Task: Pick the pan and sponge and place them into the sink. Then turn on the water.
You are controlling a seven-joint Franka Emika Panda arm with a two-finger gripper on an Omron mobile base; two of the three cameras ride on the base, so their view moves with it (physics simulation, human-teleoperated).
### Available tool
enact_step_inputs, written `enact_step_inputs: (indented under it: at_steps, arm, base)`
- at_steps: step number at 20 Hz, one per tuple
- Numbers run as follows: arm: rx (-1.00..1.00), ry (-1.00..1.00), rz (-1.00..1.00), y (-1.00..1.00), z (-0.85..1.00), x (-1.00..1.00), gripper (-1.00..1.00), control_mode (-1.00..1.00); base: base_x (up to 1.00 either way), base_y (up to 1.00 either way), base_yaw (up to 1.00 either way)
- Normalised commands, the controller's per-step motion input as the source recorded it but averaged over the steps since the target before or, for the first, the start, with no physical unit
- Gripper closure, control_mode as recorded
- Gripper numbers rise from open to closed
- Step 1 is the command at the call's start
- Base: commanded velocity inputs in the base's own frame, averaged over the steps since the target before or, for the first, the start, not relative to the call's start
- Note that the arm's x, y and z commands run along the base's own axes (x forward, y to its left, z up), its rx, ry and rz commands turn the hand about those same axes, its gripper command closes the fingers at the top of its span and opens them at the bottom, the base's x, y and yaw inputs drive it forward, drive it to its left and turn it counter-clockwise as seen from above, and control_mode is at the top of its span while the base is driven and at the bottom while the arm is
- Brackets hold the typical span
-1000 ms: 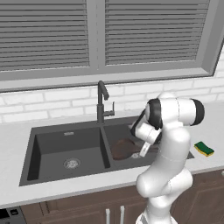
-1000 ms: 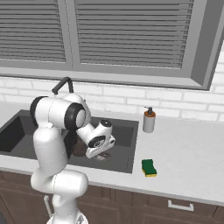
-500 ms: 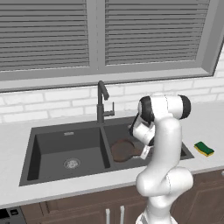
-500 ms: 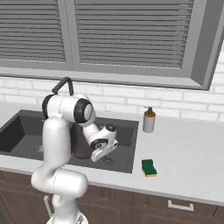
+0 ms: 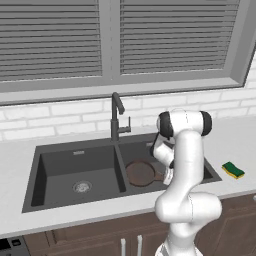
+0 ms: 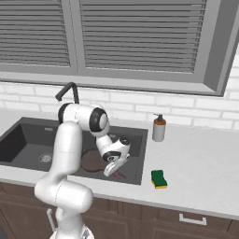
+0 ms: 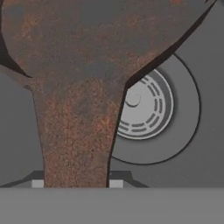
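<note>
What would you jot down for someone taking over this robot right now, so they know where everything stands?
Hand: low in the sink's right basin, at the pan's handle; the hand view shows the handle running down between the fingers, but whether it is still gripped cannot be told.
Pan: in the right basin of the sink, over the round drain.
Sponge: on the counter, right of the sink, untouched.
Faucet: behind the divider; no water running.
Done: pan is in the sink.
Left: let go of the pan if held, fetch the sponge, drop it in the sink, turn on the water.
</note>
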Motion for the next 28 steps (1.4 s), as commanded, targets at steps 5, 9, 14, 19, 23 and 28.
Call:
enact_step_inputs:
  at_steps: [5, 9, 14, 19, 23, 28]
  arm:
    - [0.00, -0.06, 0.02, 0.21, 0.00, 0.49, -1.00, -1.00]
    - [0.00, -0.13, 0.01, 0.10, 0.02, 0.39, -1.00, -1.00]
    - [0.00, -0.10, 0.05, 0.01, 0.37, 0.23, -1.00, -1.00]
    - [0.00, -0.06, 0.06, 0.01, 0.75, 0.03, -1.00, -1.00]
    - [-0.01, 0.00, 0.08, 0.06, 0.65, 0.00, -1.00, -1.00]
    - [-0.01, -0.09, 0.09, 0.00, 0.96, -0.06, -1.00, -1.00]
  base:
    - [0.00, 0.00, 0.00]
    - [0.00, 0.00, 0.00]
    - [0.00, 0.00, 0.00]
    - [0.00, 0.00, 0.00]
    - [0.00, 0.00, 0.00]
    - [0.00, 0.00, 0.00]
